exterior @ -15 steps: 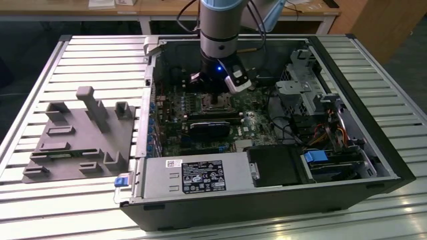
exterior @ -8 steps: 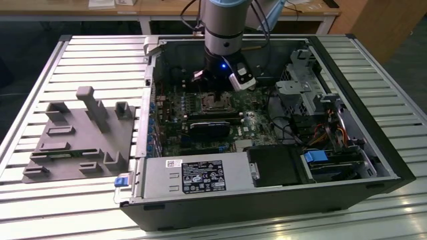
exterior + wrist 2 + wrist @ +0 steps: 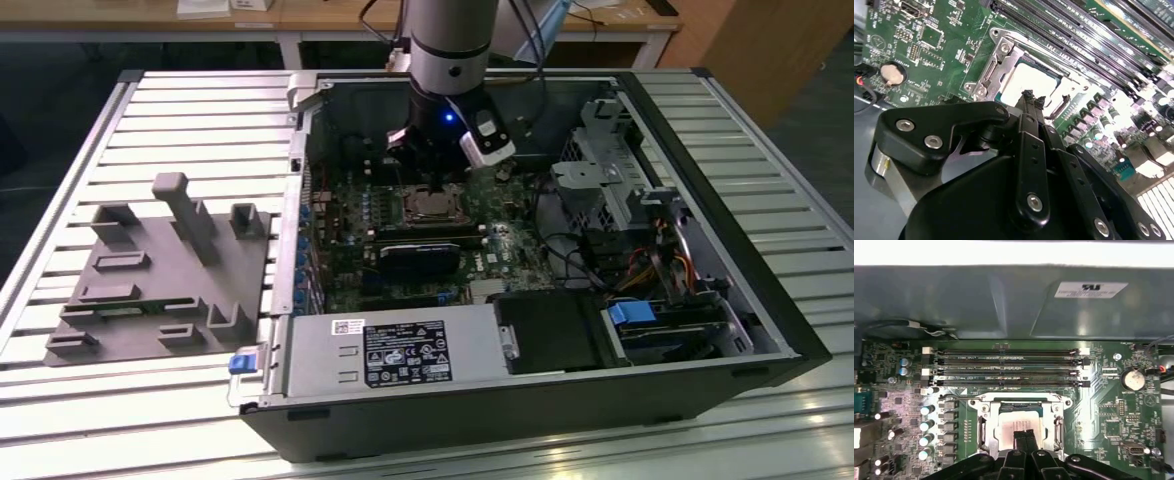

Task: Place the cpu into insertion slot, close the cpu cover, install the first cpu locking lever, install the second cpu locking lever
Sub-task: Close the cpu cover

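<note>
One black gripper with its fingers drawn together, poised over the seated chip.

Both wrist views show the narrow claw with nothing visible between its tips, which sit over the dull silver-grey square cpu; whether they touch its top I cannot tell. That cpu lies flat in the square, silver-rimmed insertion slot on the green motherboard, just beside the long black memory slots. Framing the chip is the thin silvery metal cpu cover, the chip's top showing through its square cut-out. In the exterior view the silver-grey robot arm reaches down into the open black computer case, which rests on a pale slatted table next to a grey moulded fixture.
</note>
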Tool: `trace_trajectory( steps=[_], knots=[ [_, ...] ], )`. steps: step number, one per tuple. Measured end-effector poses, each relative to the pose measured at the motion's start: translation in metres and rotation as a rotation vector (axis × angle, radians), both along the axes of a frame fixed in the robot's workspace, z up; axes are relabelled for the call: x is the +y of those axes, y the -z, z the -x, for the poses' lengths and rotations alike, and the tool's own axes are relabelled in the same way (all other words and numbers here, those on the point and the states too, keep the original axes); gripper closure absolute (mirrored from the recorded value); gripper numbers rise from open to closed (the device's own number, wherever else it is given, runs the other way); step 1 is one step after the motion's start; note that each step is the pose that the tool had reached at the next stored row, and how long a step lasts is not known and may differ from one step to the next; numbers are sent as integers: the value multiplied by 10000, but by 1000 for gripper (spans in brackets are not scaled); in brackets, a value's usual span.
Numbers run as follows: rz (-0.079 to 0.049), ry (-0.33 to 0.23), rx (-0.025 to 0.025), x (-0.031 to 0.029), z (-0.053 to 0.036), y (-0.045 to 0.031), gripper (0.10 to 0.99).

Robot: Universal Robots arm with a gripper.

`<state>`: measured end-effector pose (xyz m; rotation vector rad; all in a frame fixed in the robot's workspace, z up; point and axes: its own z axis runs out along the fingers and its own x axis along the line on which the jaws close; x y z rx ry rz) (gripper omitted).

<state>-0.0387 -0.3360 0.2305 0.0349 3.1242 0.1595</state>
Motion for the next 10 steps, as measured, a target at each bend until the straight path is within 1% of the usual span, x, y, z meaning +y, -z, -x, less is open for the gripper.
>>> trace_trajectory(
  steps=[5, 8, 10],
  knots=[
    [0, 0, 2, 0, 0, -77, 984],
    [0, 0, 3, 0, 0, -100, 984],
    [-3, 0, 1, 1, 0, -100, 984]
  ],
)
